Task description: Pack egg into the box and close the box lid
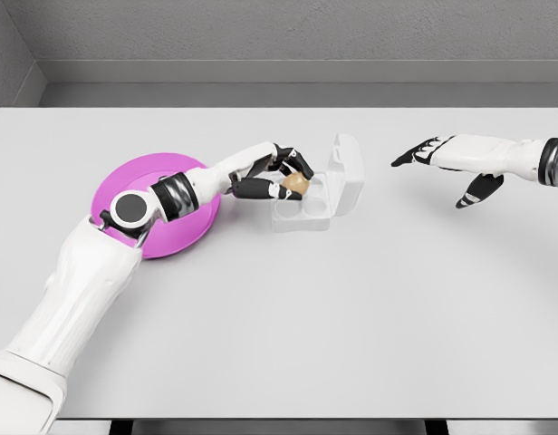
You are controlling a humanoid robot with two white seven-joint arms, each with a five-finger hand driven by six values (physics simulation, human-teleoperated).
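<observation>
A tan egg (296, 185) is held in my left hand (284, 176), whose dark fingers are curled around it just above the far-left part of the clear egg box (303, 216). The box lies open on the table, its lid (346, 174) standing up and leaning back to the right. My right hand (442, 168) hovers to the right of the box, apart from it, fingers spread and holding nothing.
A magenta plate (175, 237) lies left of the box, partly hidden under my left forearm. The white table (351, 317) reaches to a grey back wall; its front edge runs along the bottom of the view.
</observation>
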